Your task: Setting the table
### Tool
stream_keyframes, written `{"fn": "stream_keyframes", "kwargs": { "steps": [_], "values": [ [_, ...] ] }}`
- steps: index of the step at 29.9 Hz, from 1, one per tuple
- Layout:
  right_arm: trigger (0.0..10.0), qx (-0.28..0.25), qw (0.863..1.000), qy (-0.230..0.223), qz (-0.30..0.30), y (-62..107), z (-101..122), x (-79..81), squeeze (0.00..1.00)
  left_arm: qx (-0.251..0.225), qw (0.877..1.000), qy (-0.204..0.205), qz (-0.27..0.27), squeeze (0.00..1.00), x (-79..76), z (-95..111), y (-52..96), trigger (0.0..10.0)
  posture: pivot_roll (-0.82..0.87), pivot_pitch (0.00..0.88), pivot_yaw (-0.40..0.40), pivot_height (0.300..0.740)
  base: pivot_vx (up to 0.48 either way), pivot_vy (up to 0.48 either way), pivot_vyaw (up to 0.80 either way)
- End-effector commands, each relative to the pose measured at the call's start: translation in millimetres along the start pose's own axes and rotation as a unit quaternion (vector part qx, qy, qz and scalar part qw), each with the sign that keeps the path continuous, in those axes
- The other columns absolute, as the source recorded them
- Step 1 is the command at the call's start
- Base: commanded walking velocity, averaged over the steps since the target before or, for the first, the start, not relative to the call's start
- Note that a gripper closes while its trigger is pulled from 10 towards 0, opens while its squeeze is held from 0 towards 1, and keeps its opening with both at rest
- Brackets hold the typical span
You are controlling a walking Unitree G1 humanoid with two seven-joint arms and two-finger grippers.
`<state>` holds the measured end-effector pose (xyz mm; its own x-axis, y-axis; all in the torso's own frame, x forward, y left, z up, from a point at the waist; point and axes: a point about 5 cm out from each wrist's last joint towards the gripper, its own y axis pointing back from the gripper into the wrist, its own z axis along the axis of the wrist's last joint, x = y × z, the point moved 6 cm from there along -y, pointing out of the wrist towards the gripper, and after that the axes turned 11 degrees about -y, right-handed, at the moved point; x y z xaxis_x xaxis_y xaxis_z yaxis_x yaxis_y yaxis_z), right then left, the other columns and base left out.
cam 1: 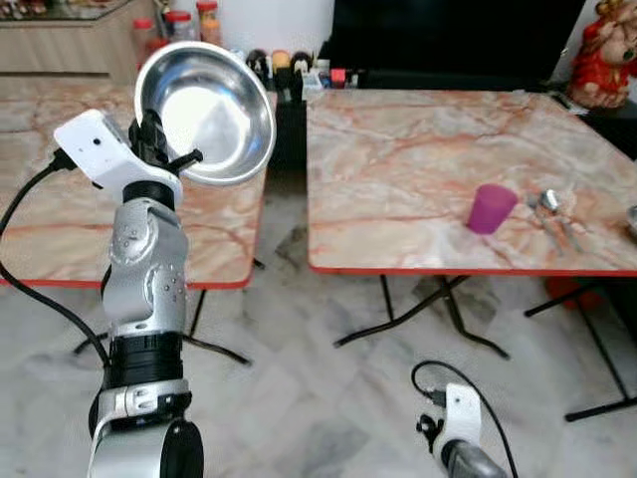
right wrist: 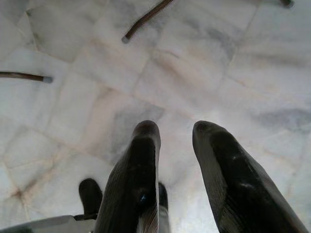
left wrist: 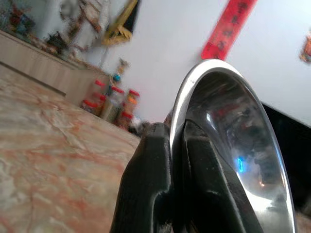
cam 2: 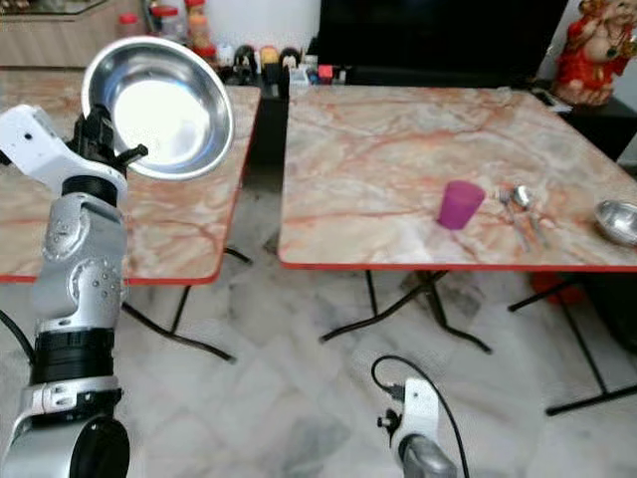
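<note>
- Left claw pinches the rim of the steel bowl, held raised and tilted above the left table.
- Right claw hangs idle over the floor, fingers spread.
- Risk: a thin rim grip — the bowl could slip or swing during transfer.
- Right table, marble-patterned, carries a purple cup and spoons; tiled floor below.

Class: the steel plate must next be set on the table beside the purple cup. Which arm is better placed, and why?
Left. The left gripper already clamps the steel plate's rim, raised; the right gripper hangs empty over the floor.
</note>
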<state>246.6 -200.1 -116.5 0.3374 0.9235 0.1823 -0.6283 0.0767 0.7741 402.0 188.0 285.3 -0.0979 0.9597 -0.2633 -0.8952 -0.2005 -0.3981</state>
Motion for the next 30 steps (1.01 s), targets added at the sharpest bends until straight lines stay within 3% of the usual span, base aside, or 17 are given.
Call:
{"fn": "stream_keyframes", "kwargs": {
  "steps": [1,30],
  "values": [
    [10.0,-0.003,1.0,-0.004,0.002,-0.3,1.0,2.4,0.0,-0.015,1.0,-0.006,-0.009,0.0,-6.0,10.8,-4.1,10.0,0.01,0.0,-0.048,0.728,0.0,0.48,0.0],
    [10.0,0.0,1.0,-0.006,0.007,-0.7,0.2,6.5,0.0,-0.008,1.0,-0.02,-0.013,0.0,-6.3,10.8,-5.9,10.0,0.03,0.0,-0.046,0.728,0.0,0.48,0.0]
  ]
}}
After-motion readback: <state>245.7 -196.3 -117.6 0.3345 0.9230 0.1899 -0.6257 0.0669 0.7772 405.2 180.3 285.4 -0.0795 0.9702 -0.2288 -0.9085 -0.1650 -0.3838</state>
